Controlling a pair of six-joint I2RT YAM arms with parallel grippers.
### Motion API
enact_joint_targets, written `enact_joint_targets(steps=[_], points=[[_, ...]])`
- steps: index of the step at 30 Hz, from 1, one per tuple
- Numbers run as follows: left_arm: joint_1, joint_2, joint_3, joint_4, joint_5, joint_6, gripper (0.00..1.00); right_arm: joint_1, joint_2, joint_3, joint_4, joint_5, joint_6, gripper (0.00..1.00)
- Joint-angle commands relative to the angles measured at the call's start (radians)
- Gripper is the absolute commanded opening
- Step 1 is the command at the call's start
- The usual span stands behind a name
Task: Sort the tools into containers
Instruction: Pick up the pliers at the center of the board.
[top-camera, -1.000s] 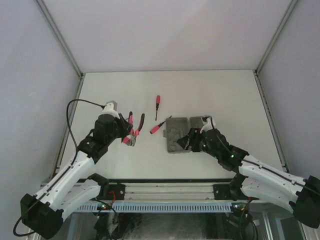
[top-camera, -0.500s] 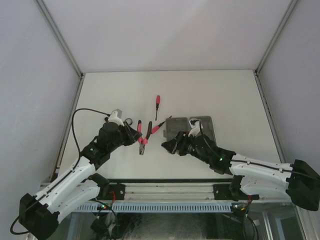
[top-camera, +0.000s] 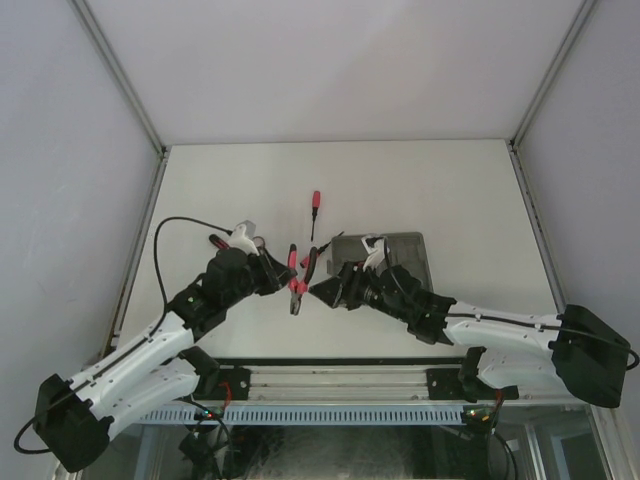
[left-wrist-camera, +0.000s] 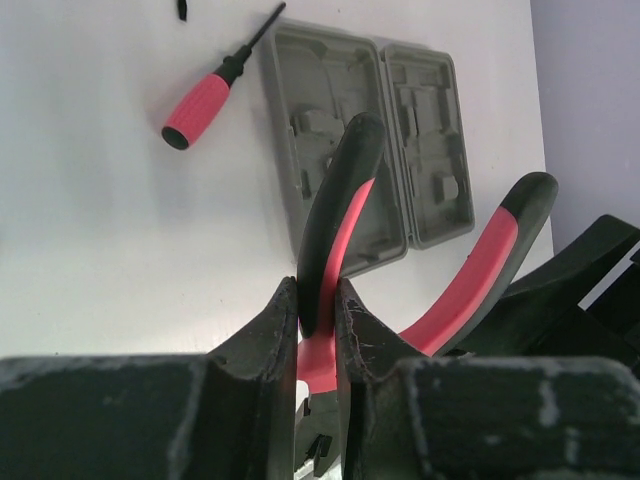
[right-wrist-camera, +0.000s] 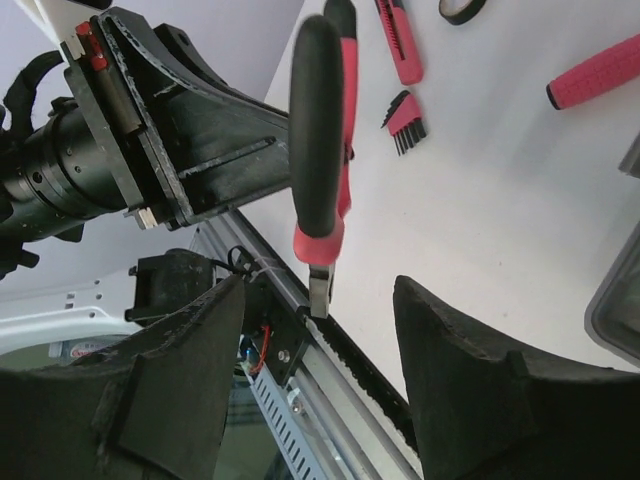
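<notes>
**A:** Starting left of the trays, what's happening?

**B:** The left gripper (left-wrist-camera: 318, 335) is clamped on one handle of the pliers (left-wrist-camera: 335, 215). It holds them off the table, left of the trays (left-wrist-camera: 425, 140), and the other handle swings free.

**A:** And the right gripper?

**B:** The right gripper (right-wrist-camera: 318, 300) sits between the pliers and the trays, fingers spread wide and holding nothing. The pliers' nose sits between them. From the wrist view I can't quite tell whether it touches either finger.

**A:** So which step is this?

**B:** It looks like a hand-over on the way to the trays. The right fingers need to close squarely on the pliers' head before the left lets go. Then it's a carry rightward to a recess that fits.

**A:** Anything else waiting?

**B:** A screwdriver (left-wrist-camera: 200, 108) lies just left of the trays.
</notes>
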Motion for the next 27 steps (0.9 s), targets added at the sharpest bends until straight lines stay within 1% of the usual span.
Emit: enact_joint_targets(steps=[1,5,7,9,14,18,22,27], points=[[-0.032,0.011,0.011,0.094,0.01,-0.037,0.0,0.003,0.027,0.06,0.066,-0.034,-0.033,0.6],[-0.059,0.015,0.028,0.094,0.003,-0.045,0.0,0.003,0.065,0.087,0.048,-0.043,-0.04,0.58],[-0.071,0.018,0.035,0.092,-0.001,-0.048,0.0,0.002,0.083,0.103,0.034,-0.045,-0.042,0.56],[-0.075,0.021,0.045,0.088,0.003,-0.048,0.0,0.0,0.096,0.114,0.027,-0.057,-0.047,0.52],[-0.078,0.029,0.069,0.062,0.0,-0.044,0.0,-0.003,0.106,0.126,0.033,-0.071,-0.058,0.49],[-0.08,0.027,0.08,0.053,0.002,-0.035,0.0,-0.014,0.11,0.128,0.035,-0.078,-0.066,0.44],[-0.081,0.022,0.078,0.059,0.021,-0.03,0.0,-0.02,0.12,0.129,0.046,-0.092,-0.076,0.36],[-0.081,0.002,0.075,0.061,0.046,-0.011,0.01,-0.028,0.118,0.129,0.041,-0.092,-0.096,0.22]])
